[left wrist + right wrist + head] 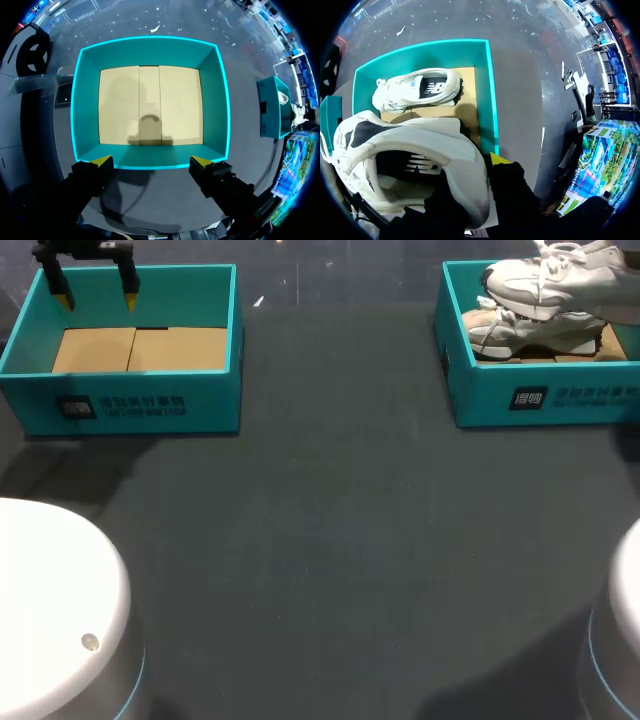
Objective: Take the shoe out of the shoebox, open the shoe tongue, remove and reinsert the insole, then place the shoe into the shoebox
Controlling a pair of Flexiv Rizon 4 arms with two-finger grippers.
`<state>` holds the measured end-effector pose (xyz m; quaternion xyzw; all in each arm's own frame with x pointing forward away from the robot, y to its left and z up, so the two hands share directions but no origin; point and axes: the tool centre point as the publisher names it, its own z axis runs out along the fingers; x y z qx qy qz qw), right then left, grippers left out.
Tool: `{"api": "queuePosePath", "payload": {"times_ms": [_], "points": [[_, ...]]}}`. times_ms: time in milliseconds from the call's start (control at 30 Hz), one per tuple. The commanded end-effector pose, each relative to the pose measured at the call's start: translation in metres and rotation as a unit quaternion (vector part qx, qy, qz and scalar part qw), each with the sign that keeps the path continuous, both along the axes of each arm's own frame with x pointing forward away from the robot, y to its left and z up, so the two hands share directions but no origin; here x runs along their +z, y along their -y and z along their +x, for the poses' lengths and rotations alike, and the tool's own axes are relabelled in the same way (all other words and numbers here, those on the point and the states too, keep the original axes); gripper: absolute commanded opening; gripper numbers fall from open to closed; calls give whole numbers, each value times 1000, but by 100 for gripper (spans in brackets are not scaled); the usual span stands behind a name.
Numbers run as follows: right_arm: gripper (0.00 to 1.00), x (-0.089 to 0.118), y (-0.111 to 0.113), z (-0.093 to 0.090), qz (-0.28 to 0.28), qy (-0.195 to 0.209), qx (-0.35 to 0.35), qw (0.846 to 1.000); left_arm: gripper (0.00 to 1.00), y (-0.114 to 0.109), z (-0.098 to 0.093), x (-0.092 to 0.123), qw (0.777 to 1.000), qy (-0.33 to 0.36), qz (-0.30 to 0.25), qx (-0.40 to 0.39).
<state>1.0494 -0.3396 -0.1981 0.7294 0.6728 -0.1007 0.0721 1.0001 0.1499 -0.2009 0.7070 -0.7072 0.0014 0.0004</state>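
Done: the shoe [560,270] is partly out. From the head view it sits tilted above the far rim of the shoebox [540,400], not resting on the floor of it.
Right gripper: the right gripper [477,165] pinches the shoe's heel wall. One yellow tip shows outside the wall; the other is hidden inside the shoe, so the grip is judged from the raised shoe.
Second shoe: a second shoe [520,332] lies on its side on the shoebox's cardboard floor, under the held one.
Left gripper: the left gripper [97,300] hangs spread wide over the far wall of the empty box [140,405], holding nothing.
Left to do: carry the shoe to the tabletop, open the tongue, pull and refit the insole, then box the shoe. I cannot tell the state of the tongue or insole from here.
Surface: the tabletop [330,540] is dark grey and matte. The two teal boxes stand well apart along its far side, with a broad stretch between them and nearer the robot.
Debris: a small white scrap [258,302] lies just beside the empty box's far corner.
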Motion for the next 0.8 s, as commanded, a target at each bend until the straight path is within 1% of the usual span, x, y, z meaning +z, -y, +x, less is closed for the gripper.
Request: {"api": "queuePosePath", "payload": {"times_ms": [33,167,267,333,467,567,800], "points": [[0,33,-9,-7,-7,4,1,1000,100,0,0,0,1000,0,0,0],[0,49,-17,-17,-14,3,2,1000,100,0,0,0,1000,0,0,0],[0,61,-26,-32,-18,8,0,1000,100,0,0,0,1000,0,0,0],[0,67,-35,-47,-19,23,-1,1000,100,0,0,0,1000,0,0,0],[0,76,-57,-80,-15,39,-6,999,100,0,0,0,1000,0,0,0],[0,78,-78,-105,-17,40,-14,999,100,0,0,0,1000,0,0,0],[0,78,-131,-155,-24,40,-19,999,100,0,0,0,1000,0,0,0]]}}
